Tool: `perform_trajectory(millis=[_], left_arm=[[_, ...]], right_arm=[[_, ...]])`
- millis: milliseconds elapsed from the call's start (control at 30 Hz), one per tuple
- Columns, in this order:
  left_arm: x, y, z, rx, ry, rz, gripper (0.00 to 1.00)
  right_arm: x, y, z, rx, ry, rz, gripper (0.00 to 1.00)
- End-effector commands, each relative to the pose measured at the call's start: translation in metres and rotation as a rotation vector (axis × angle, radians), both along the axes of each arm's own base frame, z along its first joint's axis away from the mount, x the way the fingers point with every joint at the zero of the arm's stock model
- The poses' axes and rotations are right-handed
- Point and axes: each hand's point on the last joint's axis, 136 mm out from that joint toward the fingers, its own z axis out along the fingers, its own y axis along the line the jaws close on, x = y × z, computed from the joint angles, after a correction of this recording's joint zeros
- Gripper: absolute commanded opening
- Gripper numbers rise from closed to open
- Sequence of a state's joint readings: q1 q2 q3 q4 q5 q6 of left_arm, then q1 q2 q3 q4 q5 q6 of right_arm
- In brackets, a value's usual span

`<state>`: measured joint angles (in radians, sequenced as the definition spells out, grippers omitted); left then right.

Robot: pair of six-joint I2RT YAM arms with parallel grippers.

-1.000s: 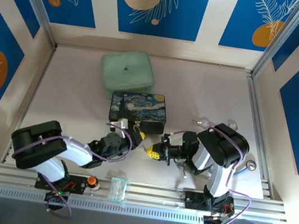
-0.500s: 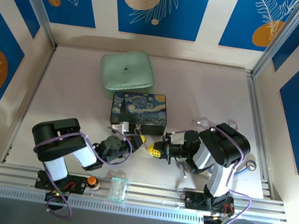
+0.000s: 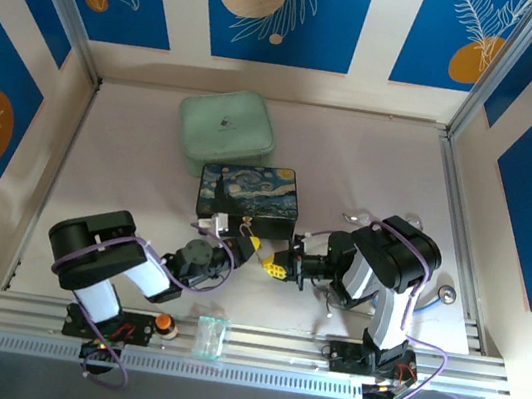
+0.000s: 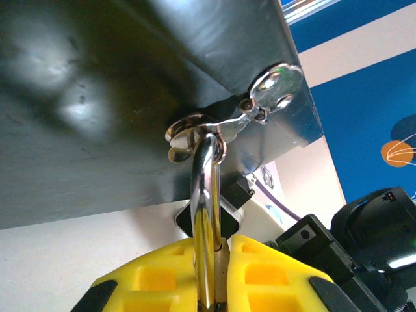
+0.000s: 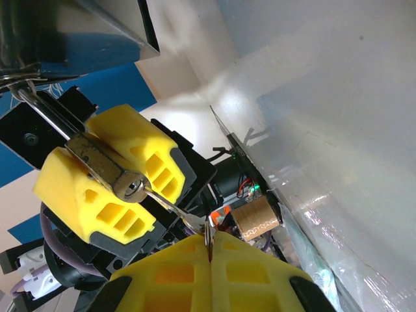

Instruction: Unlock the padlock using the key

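Padlock (image 5: 104, 168), one; key (image 5: 166, 205), one; painted box (image 3: 246, 194), one

Cream walls (image 3: 180, 4) carry blue panels (image 3: 324, 26) with white leaf outlines and orange discs; aluminium rails (image 3: 264, 341) edge the pale worktop (image 3: 353, 163).

The padlock (image 4: 207, 195) is mostly buried between the pads (image 4: 273, 266) of the left gripper (image 4: 213, 276), and the key (image 5: 170, 203) vanishes head-first between the pads (image 5: 260, 260) of the right gripper (image 5: 209, 244).
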<state>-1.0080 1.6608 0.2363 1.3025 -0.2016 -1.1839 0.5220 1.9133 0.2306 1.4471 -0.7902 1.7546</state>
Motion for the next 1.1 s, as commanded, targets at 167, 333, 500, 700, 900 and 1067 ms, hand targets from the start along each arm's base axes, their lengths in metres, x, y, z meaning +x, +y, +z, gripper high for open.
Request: perform_trajectory(millis=[167, 333, 500, 700, 900, 1067], left_arm=[[0.003, -0.004, 0.035, -0.103, -0.079, -0.012, 0.00], [0.002, -0.008, 0.032, -0.101, -0.070, -0.030, 0.00], [0.002, -0.008, 0.036, -0.097, -0.092, -0.034, 0.00], [-0.001, -0.012, 0.030, -0.090, -0.075, -0.060, 0.00], [-0.003, -0.020, 0.033, -0.093, -0.087, -0.096, 0.00], [-0.003, -0.018, 0.028, -0.074, -0.088, -0.094, 0.00]], right_arm=[[-0.001, -0.004, -0.010, -0.026, 0.055, -0.004, 0.00], [0.001, -0.004, -0.004, -0.012, 0.032, 0.001, 0.00], [0.002, -0.007, -0.005, -0.013, 0.036, -0.005, 0.00], [0.003, -0.007, -0.002, -0.004, 0.021, -0.001, 0.00], [0.005, -0.007, -0.001, -0.004, 0.019, -0.007, 0.00], [0.007, -0.007, 0.005, 0.007, 0.005, -0.006, 0.00]])
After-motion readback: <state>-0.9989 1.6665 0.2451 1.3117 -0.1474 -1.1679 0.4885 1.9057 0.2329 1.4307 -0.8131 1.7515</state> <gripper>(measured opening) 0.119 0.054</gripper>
